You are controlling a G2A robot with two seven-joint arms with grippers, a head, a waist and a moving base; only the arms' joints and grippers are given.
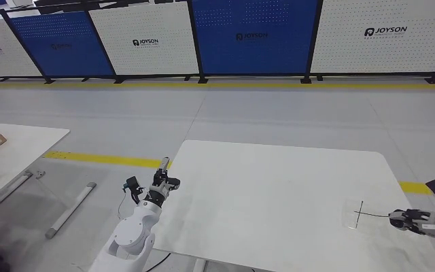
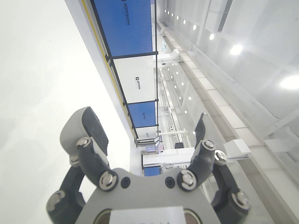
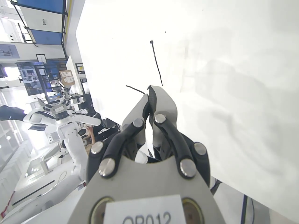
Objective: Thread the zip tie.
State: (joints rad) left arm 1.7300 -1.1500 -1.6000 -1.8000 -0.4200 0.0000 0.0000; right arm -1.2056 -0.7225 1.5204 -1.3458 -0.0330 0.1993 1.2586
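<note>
Right tool (image 3: 149,92) clamped on black zip tie (image 3: 156,61), over white table (image 3: 210,24).

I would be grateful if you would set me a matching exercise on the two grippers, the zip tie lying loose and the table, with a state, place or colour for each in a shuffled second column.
Column one:
1. left gripper
2. right gripper
3. loose zip tie
4. table

Column two:
A. lies flat on the tabletop
B. plain white
C. open, holding nothing
D. shut on the held zip tie

Pairs: 1-C; 2-D; 3-A; 4-B.
</note>
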